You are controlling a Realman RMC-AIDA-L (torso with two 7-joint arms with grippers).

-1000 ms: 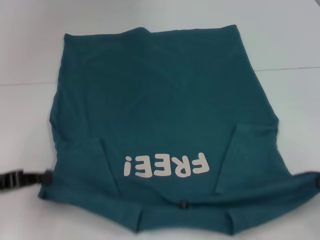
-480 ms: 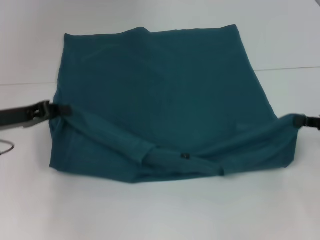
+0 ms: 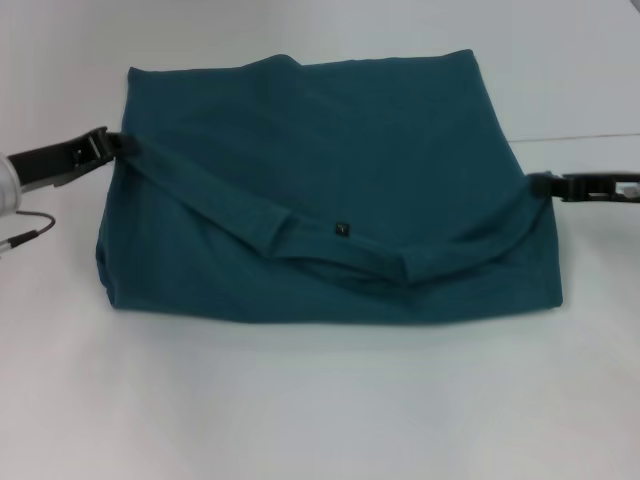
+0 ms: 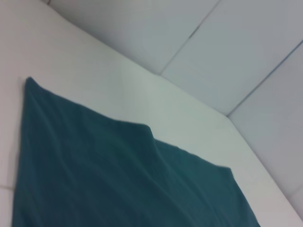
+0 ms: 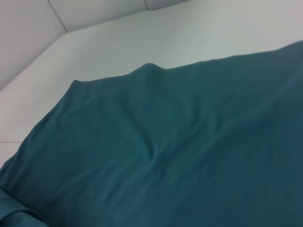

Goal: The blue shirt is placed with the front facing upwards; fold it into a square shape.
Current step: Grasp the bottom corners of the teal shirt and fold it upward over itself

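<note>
Teal blue shirt [image 3: 330, 190] on white table [image 3: 320, 400], its raised fold apparently pinched by left gripper [image 3: 112, 143] and right gripper [image 3: 545, 184].

Blue shirt [image 3: 330, 190]: dark teal-blue cotton, plain side showing, no lettering visible. Lies across the centre of the head view, near portion doubled over toward the far hem. Folded edge sags as a rolled band from mid-left to mid-right. Small dark neck label [image 3: 342, 228] at the band's middle.
</note>
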